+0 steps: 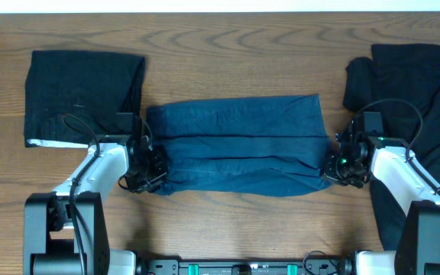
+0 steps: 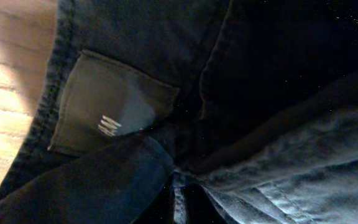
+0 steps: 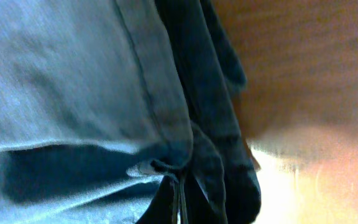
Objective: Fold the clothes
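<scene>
A pair of blue jeans [image 1: 239, 145] lies folded lengthwise across the middle of the table. My left gripper [image 1: 150, 164] is shut on the jeans' left end, near the front corner. In the left wrist view the denim and a dark label patch [image 2: 104, 102] fill the frame, with cloth pinched between the fingers [image 2: 179, 199]. My right gripper [image 1: 336, 164] is shut on the jeans' right end. In the right wrist view, the folded denim edge [image 3: 166, 124] bunches at the fingertips [image 3: 179, 193].
A folded black garment [image 1: 79, 95] lies at the back left. A pile of black clothes [image 1: 426, 99] sits at the right edge, behind and beside my right arm. The wooden table [image 1: 235, 221] shows in front of the jeans.
</scene>
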You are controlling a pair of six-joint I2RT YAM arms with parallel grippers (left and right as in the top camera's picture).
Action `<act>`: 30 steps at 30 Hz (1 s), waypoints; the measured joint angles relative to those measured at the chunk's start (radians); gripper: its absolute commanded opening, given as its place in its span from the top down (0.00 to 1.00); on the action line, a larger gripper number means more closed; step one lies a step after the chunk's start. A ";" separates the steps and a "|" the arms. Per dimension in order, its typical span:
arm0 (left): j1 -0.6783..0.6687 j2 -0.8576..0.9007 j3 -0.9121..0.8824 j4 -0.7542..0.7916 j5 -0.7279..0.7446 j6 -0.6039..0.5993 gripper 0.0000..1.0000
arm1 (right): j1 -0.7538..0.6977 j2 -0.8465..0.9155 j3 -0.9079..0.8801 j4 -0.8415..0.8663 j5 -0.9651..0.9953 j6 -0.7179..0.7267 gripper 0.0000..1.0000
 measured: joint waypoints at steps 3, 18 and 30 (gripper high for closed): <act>0.000 0.027 0.011 0.050 0.037 0.000 0.94 | 0.000 0.032 0.000 0.058 0.010 0.012 0.99; -0.006 0.126 0.027 0.524 0.097 0.000 0.94 | -0.002 0.232 0.038 0.681 -0.048 0.076 0.99; -0.012 0.162 0.033 0.713 -0.030 0.001 0.94 | -0.002 0.268 0.050 0.787 -0.048 0.063 0.99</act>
